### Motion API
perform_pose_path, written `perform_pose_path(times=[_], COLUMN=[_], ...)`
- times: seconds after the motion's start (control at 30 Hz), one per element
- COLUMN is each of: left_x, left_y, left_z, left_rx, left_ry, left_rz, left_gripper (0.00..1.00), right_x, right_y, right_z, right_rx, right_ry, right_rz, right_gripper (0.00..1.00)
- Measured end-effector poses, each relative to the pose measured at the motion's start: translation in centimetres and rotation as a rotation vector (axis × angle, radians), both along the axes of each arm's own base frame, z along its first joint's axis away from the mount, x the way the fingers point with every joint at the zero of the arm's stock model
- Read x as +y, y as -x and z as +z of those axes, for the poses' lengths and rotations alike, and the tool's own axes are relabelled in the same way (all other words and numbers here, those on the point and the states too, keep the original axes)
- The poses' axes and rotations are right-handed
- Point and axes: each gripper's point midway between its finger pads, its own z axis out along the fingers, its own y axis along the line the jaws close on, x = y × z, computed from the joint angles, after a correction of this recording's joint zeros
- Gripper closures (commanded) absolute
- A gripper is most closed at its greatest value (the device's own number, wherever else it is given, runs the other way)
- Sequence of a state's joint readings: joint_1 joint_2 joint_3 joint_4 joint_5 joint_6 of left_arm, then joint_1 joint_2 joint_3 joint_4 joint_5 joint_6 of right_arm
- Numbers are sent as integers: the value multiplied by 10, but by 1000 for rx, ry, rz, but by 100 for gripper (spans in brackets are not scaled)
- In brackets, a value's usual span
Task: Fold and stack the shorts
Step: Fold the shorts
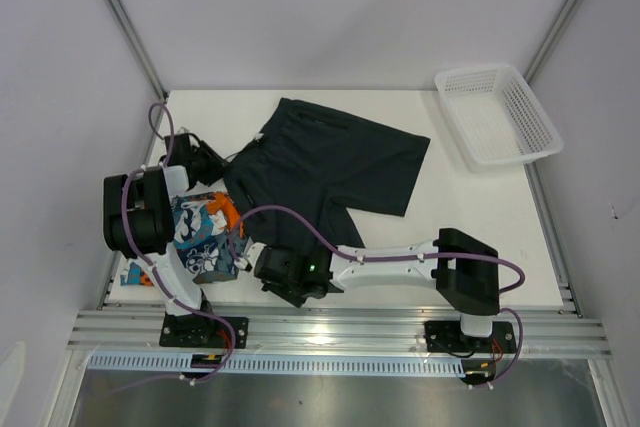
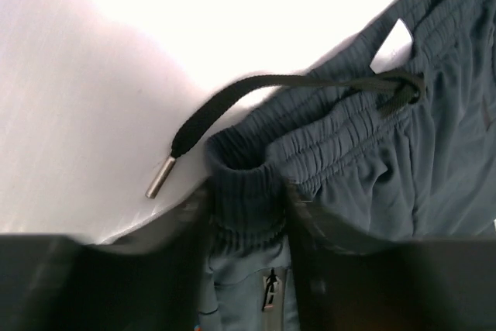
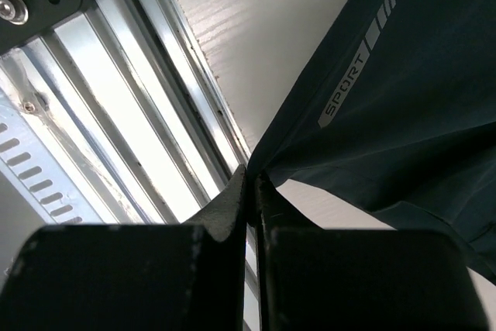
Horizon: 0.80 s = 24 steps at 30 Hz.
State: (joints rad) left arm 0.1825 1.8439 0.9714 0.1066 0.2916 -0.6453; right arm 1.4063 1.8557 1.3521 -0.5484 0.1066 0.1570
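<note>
Left hand (image 2: 248, 226): at the far-left corner of the plain shorts (image 1: 330, 162). Its jaws stand either side of the bunched waistband, and fabric fills the gap. Whether they already clamp it cannot be told.
Right hand (image 3: 252, 184): closed on a leg-hem corner of the plain shorts, at the near edge of the worktop (image 1: 480, 227), just beside the aluminium rail (image 3: 139, 114).
Worktop: white; carries both pairs and the basket.
Plain shorts: dark navy-teal, spread flat mid-worktop, waistband to the far left and legs to the near right.
Mesh basket (image 1: 478, 71): white plastic, in the far-right corner, well apart from both hands.
Printed shorts (image 1: 200, 232): a compact orange, teal and white bundle at the left edge. It is partly hidden by the left arm and lies just beside the plain pair.
Drawcord (image 2: 232, 98): black, trailing from the waistband onto the worktop and ending in a metal tip (image 2: 160, 177).
Governing relation: the two hands sit at opposite ends of the plain pair's left side, one at the waistband and one at the hem. The garment's bulk lies to the right of that line. A lengthwise fold would probably carry this edge rightward, and the left hand is the nearer to the printed pair.
</note>
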Motion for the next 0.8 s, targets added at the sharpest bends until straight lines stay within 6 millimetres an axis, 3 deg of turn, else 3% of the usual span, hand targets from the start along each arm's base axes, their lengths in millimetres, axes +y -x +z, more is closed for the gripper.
perform_pose_path(times=[0.07, 0.1, 0.23, 0.5, 0.63, 0.8], left_x=[0, -1, -2, -4, -8, -11], left_y=[1, 1, 1, 5, 9, 24], left_z=[-3, -4, -4, -1, 9, 26], left_rx=[9, 11, 9, 27, 51, 78], left_ry=[4, 5, 6, 24, 39, 41], left_rz=[0, -2, -13, -28, -49, -51], left_gripper=[72, 84, 100, 100, 100, 100], right_x=[-2, -3, -5, -14, -14, -17], right_y=[1, 2, 4, 20, 42, 56], right_z=[-2, -3, -3, 15, 29, 37], right_rx=[3, 4, 8, 19, 14, 8], right_ry=[6, 8, 8, -31, -66, -83], right_rz=[2, 4, 8, 44, 97, 116], right_gripper=[100, 100, 100, 100, 100, 100])
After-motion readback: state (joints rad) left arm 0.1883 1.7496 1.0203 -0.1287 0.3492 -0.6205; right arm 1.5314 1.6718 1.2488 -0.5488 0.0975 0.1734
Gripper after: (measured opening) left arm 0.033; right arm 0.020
